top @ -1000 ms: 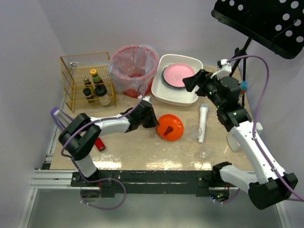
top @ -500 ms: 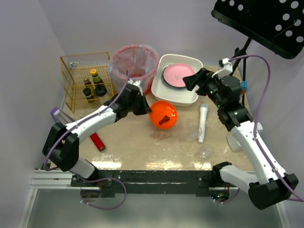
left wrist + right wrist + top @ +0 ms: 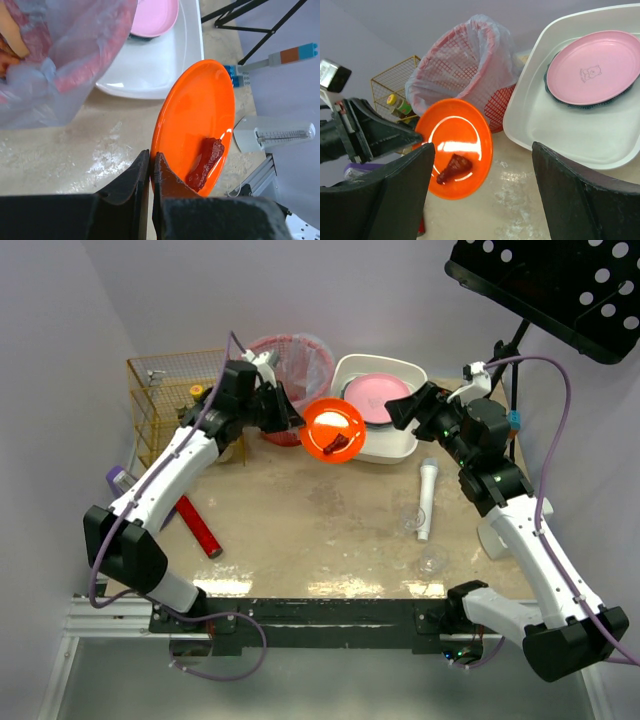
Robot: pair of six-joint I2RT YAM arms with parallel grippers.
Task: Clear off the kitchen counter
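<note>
— As the top view shows it, what is the kitchen counter [image 3: 320, 540] like, and what room is it in?

— It is a beige slab with a faint marbled pattern. A black rail [image 3: 320, 615] runs along its 6 o'clock edge, where both arms are bolted. Pale lilac walls [image 3: 60, 340] close it in at 9 and 12 o'clock, and one black perforated panel [image 3: 560, 280] on a stand hangs over the 2 o'clock corner.

— How many of each thing are there?

— One yellow wire rack [image 3: 150, 400] is at 10 o'clock; the bottles in it are mostly hidden by the left arm. One red mesh basket [image 3: 300, 355], lined with a clear bag, stands at 12 o'clock. One white tub [image 3: 400, 445] at 1 o'clock holds one pink plate [image 3: 378, 397]. One red cylinder [image 3: 197, 528] lies at 8 o'clock and one white tube [image 3: 426, 498] at 3 o'clock. Two clear glass pieces [image 3: 432, 560] lie near 4 o'clock, too faint to name.

— And the grippers?

— The left gripper [image 3: 295, 420] has its fingers pressed together on the rim of one orange plate [image 3: 332, 430]. It holds the plate clear of the counter and tipped steeply, between basket and tub, with one dark red scrap [image 3: 205, 162] on it. The right gripper [image 3: 402, 410] hangs over the tub with its fingers spread wide, gripping nothing.
</note>
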